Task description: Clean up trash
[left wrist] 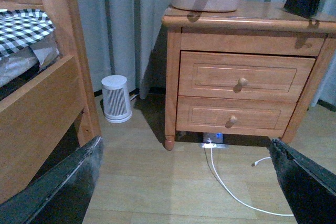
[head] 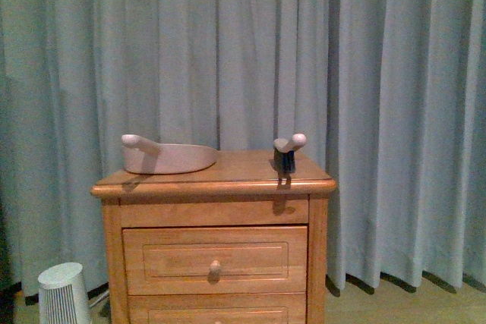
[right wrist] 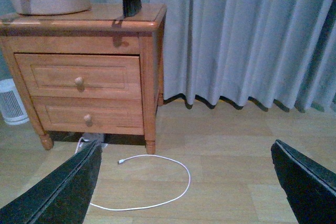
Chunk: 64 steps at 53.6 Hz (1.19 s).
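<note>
Resting on top of the wooden nightstand (head: 213,177) are a beige-pink dustpan (head: 168,157) toward its left side and a small hand brush (head: 287,154) near its right edge, well apart, with a pale curtain (head: 395,111) hanging behind; a white ribbed appliance (head: 62,294) stands on the floor left of the nightstand; a white cable (right wrist: 188,177) loops over the floor in front; the left gripper (left wrist: 185,144) hangs low above the floor, fingers spread wide, holding nothing; the right gripper (right wrist: 185,144) is likewise spread and empty; where the trash lies cannot be told from these views.
</note>
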Tool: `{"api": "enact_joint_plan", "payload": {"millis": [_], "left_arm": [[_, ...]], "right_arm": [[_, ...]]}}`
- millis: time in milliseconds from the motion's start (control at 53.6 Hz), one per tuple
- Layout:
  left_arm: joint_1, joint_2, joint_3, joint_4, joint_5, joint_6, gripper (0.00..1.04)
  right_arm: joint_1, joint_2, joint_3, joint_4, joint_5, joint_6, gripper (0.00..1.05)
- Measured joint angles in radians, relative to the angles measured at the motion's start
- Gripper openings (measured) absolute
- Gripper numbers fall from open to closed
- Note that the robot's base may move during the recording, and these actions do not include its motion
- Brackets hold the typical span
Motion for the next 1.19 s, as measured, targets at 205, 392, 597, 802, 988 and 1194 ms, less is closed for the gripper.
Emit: {"api": "enact_joint_plan", "payload": {"millis": [205, 392, 597, 802, 988, 1194], "left_arm": [[0.0, 0.0, 0.0, 0.0, 0.0, 0.0, 0.97], [0.0, 0.0, 0.0, 0.0, 0.0, 0.0, 0.97], [0.0, 0.0, 0.0, 0.0, 0.0, 0.0, 0.97], [0.0, 0.0, 0.0, 0.0, 0.0, 0.0, 0.97], [0.0, 0.0, 0.0, 0.0, 0.0, 0.0, 0.97], [0.0, 0.0, 0.0, 0.0, 0.0, 0.0, 0.97]], "right_arm": [[0.0, 0.0, 0.0, 0.0, 0.0, 0.0, 0.97], [0.0, 0.0, 0.0, 0.0, 0.0, 0.0, 0.97], [0.0, 0.0, 0.0, 0.0, 0.0, 0.0, 0.97], [0.0, 0.0, 0.0, 0.0, 0.0, 0.0, 0.97], [0.0, 0.0, 0.0, 0.0, 0.0, 0.0, 0.97], [0.0, 0.0, 0.0, 0.0, 0.0, 0.0, 0.97]]}}
